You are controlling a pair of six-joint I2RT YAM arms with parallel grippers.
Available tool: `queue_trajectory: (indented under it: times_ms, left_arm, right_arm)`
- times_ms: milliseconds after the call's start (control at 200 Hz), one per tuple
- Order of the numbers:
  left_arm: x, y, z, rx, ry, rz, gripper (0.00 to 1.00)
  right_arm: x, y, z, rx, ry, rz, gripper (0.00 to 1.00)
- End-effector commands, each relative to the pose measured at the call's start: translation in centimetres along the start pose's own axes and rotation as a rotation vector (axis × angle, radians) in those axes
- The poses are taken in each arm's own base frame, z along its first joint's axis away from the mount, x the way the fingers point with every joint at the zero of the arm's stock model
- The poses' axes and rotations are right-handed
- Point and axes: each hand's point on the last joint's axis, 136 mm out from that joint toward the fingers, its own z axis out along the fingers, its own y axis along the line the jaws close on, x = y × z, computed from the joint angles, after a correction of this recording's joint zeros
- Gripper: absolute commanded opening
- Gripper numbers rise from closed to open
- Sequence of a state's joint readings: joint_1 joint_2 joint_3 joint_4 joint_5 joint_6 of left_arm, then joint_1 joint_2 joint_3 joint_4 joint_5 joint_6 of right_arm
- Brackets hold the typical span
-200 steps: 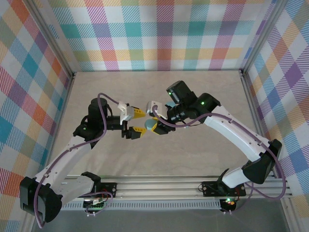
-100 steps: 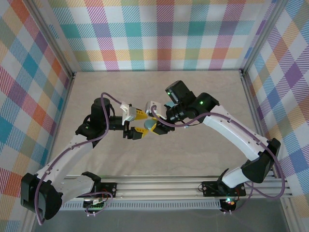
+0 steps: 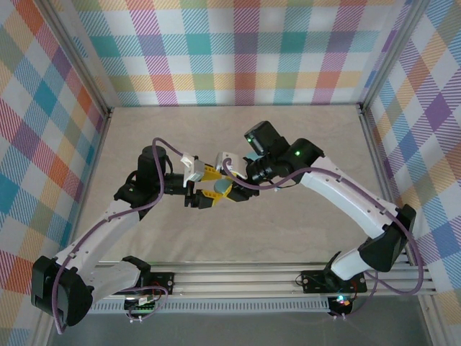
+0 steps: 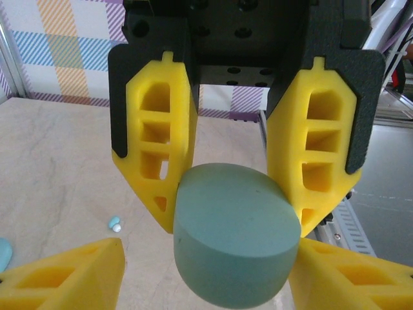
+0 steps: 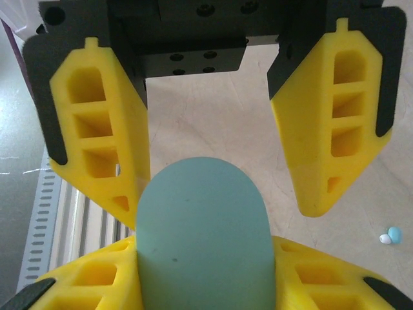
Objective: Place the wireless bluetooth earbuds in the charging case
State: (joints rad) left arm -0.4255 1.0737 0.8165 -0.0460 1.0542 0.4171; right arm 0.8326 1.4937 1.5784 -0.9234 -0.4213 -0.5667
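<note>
The teal oval charging case [image 3: 217, 189] hangs above the table's middle, between both grippers, which meet tip to tip. My left gripper [image 3: 207, 187] has its yellow fingers [image 5: 84, 284] part open on both sides of the case [image 4: 235, 252]. My right gripper [image 3: 227, 184] holds the rounded end of the case [image 5: 203, 245] from the opposite side, and its fingers [image 4: 64, 274] reach into the left wrist view from above. One tiny pale blue earbud [image 4: 115, 223] with a white tip lies on the table beneath. The same earbud [image 5: 390, 236] appears at the right of the right wrist view.
A teal rounded object [image 4: 2, 255] sits cut off at the left edge of the left wrist view. Plaid walls [image 3: 238, 50] close in three sides of the beige table [image 3: 302, 137]. An aluminium rail [image 3: 230, 277] runs along the near edge.
The left arm has moved slightly right toward the case and its jaws have narrowed slightly. The right arm has shifted slightly left with the case.
</note>
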Motion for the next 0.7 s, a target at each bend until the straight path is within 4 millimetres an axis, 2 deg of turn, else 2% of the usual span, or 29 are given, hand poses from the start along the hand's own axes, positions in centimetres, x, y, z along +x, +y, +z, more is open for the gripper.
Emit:
queue_trajectory:
  times_ms: [0,220,355,695]
  left_arm:
    - [-1.7,-0.6,0.0,0.021,-0.028,0.057,0.66]
    - [-1.1,-0.8,0.1,0.040,-0.008,0.051,0.56]
    - [-0.7,-0.8,0.1,0.027,-0.004,0.054,0.63]
    - [-0.5,-1.0,-0.1,0.017,-0.001,0.056,0.67]
  right_arm:
    - [-0.7,0.6,-0.2,-0.031,-0.013,-0.036,0.09]
    - [-1.3,0.7,-0.5,-0.031,-0.030,-0.037,0.09]
    - [-1.2,0.6,-0.6,-0.020,-0.031,-0.042,0.08]
    - [-1.2,0.8,-1.1,-0.014,-0.040,-0.053,0.07]
